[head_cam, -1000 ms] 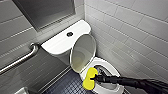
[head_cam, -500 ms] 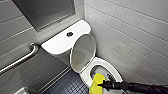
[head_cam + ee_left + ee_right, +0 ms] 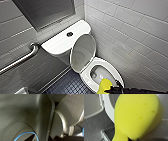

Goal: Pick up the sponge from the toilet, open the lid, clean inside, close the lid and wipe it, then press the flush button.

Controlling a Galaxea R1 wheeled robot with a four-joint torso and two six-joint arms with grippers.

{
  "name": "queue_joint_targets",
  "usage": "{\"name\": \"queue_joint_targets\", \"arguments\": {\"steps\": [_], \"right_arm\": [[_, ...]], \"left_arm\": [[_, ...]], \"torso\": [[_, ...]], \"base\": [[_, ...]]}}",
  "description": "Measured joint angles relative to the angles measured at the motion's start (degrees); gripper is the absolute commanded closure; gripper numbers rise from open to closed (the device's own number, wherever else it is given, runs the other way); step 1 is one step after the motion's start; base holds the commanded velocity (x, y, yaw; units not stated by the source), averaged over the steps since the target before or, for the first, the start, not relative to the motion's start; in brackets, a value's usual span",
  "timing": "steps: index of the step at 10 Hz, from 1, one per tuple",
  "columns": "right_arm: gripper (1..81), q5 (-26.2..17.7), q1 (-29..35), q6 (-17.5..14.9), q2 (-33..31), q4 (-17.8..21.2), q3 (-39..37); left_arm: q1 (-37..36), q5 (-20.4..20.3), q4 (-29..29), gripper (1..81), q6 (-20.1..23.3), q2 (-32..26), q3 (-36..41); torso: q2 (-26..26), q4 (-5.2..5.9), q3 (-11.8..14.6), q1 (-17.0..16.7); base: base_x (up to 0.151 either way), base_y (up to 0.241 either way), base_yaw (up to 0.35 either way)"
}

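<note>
I see grey tiled walls (image 3: 130, 30), a dark small-tiled floor (image 3: 67, 85) and a grab bar (image 3: 22, 58) beside the toilet (image 3: 57, 44), whose lid (image 3: 83, 52) stands raised against the tank. The sponge (image 3: 104, 85) sits at the bowl's front rim, its long axis running out from my right gripper (image 3: 111, 89) toward the bowl. It is bright yellow, pinched narrow where the jaws clamp it (bulging wide beyond).

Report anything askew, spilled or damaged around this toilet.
Nothing stands out. The lid stands raised against the tank, the toilet looks intact, and the sponge is at the bowl. No spill shows on the dark floor.
</note>
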Motion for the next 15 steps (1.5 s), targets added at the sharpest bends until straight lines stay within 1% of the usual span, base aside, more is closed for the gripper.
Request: {"name": "queue_joint_targets", "arguments": {"steps": [2, 4, 8, 9, 10, 12, 13, 15], "right_arm": [[81.1, 1.7, -2.0, 0.0, -5.2, -0.3, 3.8], [81.1, 4.4, -6.2, -0.2, -9.3, -0.3, 6.0], [81.1, 10.1, -14.7, -0.5, -17.0, -0.3, 8.8], [81.1, 10.6, -15.9, -0.5, -18.4, -0.3, 9.0], [81.1, 11.7, -18.7, -0.3, -20.5, -0.2, 9.1], [81.1, 13.1, -24.4, -0.9, -21.3, -0.3, 9.0], [81.1, 14.1, -27.6, -1.8, -21.2, -0.5, 7.8], [81.1, 16.5, -34.3, -3.0, -19.5, -2.8, 1.1]], "left_arm": [[0.0, 0.0, 0.0, 1.0, 0.0, 0.0, 0.0], [0.0, 0.0, 0.0, 1.0, 0.0, 0.0, 0.0], [0.0, 0.0, 0.0, 1.0, 0.0, 0.0, 0.0], [0.0, 0.0, 0.0, 1.0, 0.0, 0.0, 0.0], [0.0, 0.0, 0.0, 1.0, 0.0, 0.0, 0.0], [-0.3, 0.5, 0.0, 1.0, 0.2, -0.2, 0.3], [-0.4, 0.6, 0.0, 1.0, 0.4, -0.4, 0.4], [-1.0, 1.0, 0.0, 1.0, 0.7, -0.8, 1.1]], "torso": [[0.0, 0.00, 0.0, 0.0], [0.0, 0.00, 0.0, 0.0], [0.0, 0.02, 0.0, 0.0], [0.0, 0.02, 0.0, 0.0], [0.0, 0.02, 0.0, 0.0], [0.0, 0.02, 0.0, 0.0], [0.0, 0.02, 0.0, 0.0], [0.3, 0.02, 0.0, -0.2]], "base": [[0.000, 0.000, 0.000], [0.000, 0.000, 0.000], [0.000, 0.000, 0.000], [0.000, 0.000, 0.000], [0.000, 0.000, 0.000], [0.000, 0.000, 0.000], [0.000, 0.000, 0.000], [0.000, 0.000, 0.000]]}}
